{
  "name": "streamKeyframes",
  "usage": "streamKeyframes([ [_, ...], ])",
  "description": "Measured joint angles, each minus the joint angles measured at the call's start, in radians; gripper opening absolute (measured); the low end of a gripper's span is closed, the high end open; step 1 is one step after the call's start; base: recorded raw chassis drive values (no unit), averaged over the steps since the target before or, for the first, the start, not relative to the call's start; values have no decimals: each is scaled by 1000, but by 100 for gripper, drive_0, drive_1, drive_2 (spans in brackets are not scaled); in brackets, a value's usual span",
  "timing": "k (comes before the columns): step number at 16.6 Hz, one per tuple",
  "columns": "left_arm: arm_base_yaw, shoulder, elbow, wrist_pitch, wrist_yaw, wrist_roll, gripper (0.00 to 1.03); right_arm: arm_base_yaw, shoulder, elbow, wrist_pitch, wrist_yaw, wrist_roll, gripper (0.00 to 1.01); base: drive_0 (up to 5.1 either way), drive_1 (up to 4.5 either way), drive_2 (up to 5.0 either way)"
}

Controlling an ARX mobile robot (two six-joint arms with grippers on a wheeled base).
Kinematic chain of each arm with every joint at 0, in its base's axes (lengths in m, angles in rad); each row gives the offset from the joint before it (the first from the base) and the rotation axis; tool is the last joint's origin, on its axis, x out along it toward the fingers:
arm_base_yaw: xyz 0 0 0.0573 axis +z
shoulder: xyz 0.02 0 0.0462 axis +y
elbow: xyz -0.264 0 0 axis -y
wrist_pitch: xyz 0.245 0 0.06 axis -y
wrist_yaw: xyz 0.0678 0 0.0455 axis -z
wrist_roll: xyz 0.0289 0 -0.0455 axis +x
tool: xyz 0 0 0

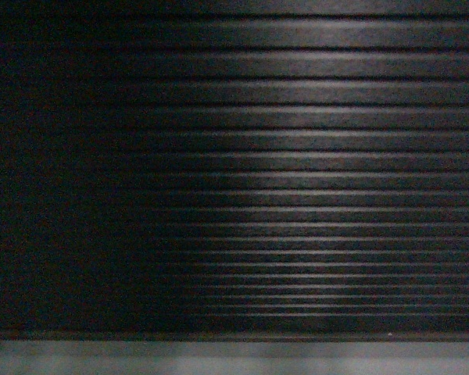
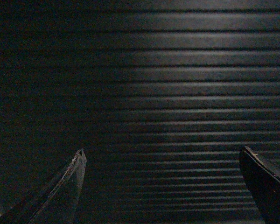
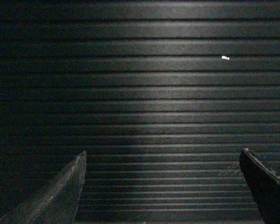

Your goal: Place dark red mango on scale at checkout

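The dark ribbed front panel of the checkout fills the head view, close up. The same ribbed panel of the checkout fills the left wrist view, and the checkout fills the right wrist view too. My left gripper is open, its two dark fingers far apart with nothing between them. My right gripper is open as well and holds nothing. The dark red mango and the scale are out of view. Neither gripper shows in the head view.
A strip of grey floor runs along the bottom of the head view, under the panel. A small white speck sits on one rib in the right wrist view.
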Motion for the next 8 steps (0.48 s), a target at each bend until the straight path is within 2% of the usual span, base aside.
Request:
streamKeyframes([
  [7,0,0,0,5,1,0,98,0,0,0,3,0,0,98,0,270,-269],
  [8,0,0,0,5,0,0,98,0,0,0,3,-1,0,98,0,0,0],
])
